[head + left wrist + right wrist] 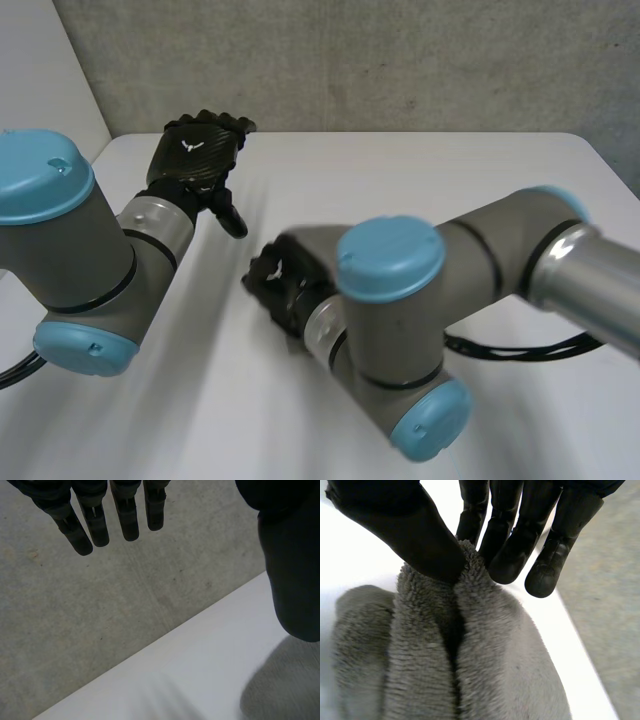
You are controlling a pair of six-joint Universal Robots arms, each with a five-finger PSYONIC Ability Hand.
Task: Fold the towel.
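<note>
Starting from our left, we hold the left arm [70,230] out over the white table [420,180] toward its far left corner, with the left hand [198,150] near the grey wall [400,60]. In the left wrist view its fingers [97,527] are straight and side by side, the thumb [292,580] stands well apart from them, and the hand is open and holds nothing. Beyond those fingertips the table's edge runs on a slant, with open white surface on the near side of it. Moving to the middle, our right arm [400,320] bends across in front of us, its forearm coming in from the right. It covers little of the right hand [278,285], which points toward the left arm. In the right wrist view that hand's thumb [420,540] and fingers [510,555] close on a raised ridge of the grey towel [485,670], pinching the fleecy fold between them. The towel bunches beneath the palm over the white table, close to the table's edge. We cannot tell whether its bulk rests on the table or hangs. To the right of the arm in the head view, open tabletop stretches to the far and right edges, leaving wide room.
</note>
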